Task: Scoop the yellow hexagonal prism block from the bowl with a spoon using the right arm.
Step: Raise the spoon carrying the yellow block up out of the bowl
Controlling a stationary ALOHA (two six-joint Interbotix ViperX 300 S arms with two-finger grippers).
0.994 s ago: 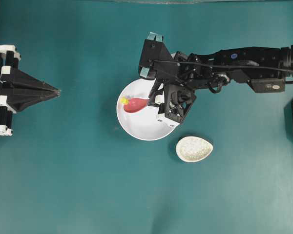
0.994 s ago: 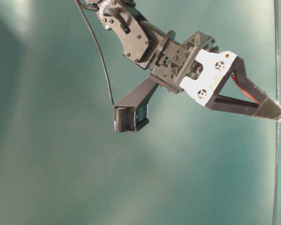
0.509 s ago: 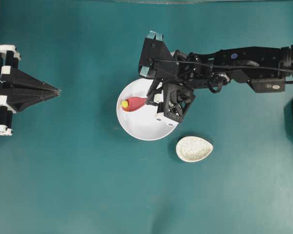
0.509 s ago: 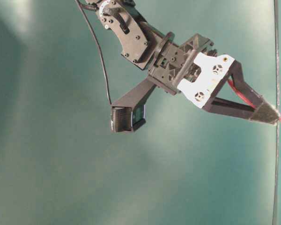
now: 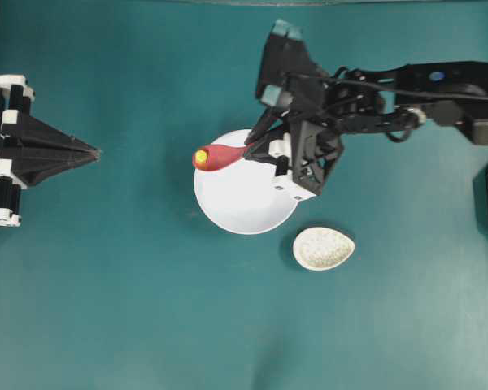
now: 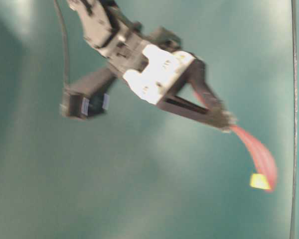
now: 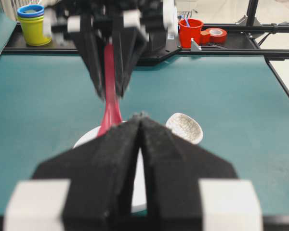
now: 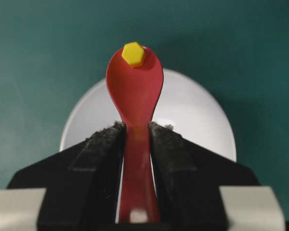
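Tool of the right arm clamped on the handle of the spoon, lifted above the bowl; the left tool, jaws pressed together, rests at the table's far left, well apart. On the table the white bowl sits beneath the raised spoon, with a small speckled spoon rest just beside it. The spoon's scoop projects past the bowl's upper-left rim. The yellow hexagonal prism block lies at the very tip of the scoop, close to its front lip. Judged from this: keep the scoop level or tipped slightly back, and move slowly, since a forward tilt or a jolt could roll the block off.
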